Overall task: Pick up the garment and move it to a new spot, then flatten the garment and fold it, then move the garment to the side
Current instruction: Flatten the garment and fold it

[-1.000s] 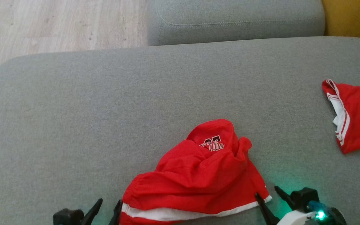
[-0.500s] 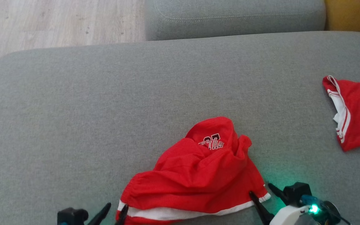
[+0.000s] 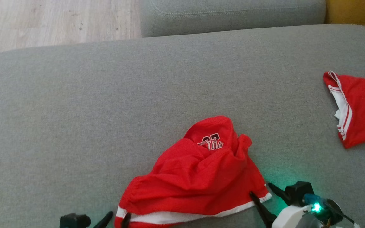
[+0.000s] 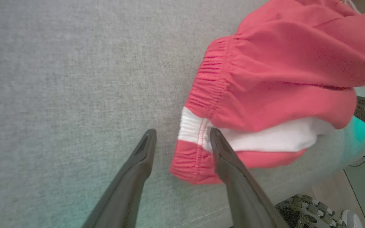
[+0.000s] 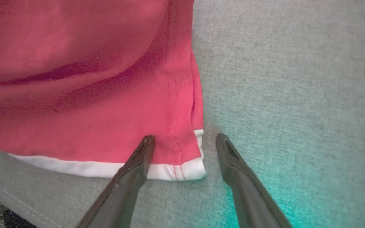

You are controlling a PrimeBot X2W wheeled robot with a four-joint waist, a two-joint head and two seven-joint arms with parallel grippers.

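Left hand (image 4: 182, 131) closer, astride crumpled red garment's (image 4: 280, 72) gathered elastic waistband (image 4: 208, 91).

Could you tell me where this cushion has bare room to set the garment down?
Widest free patch: the cushion left of and beyond the crumpled garment. A narrower strip separates it from the second red garment. Crowded: the near edge, where the left end effector and right end effector straddle the crumpled garment's corners.
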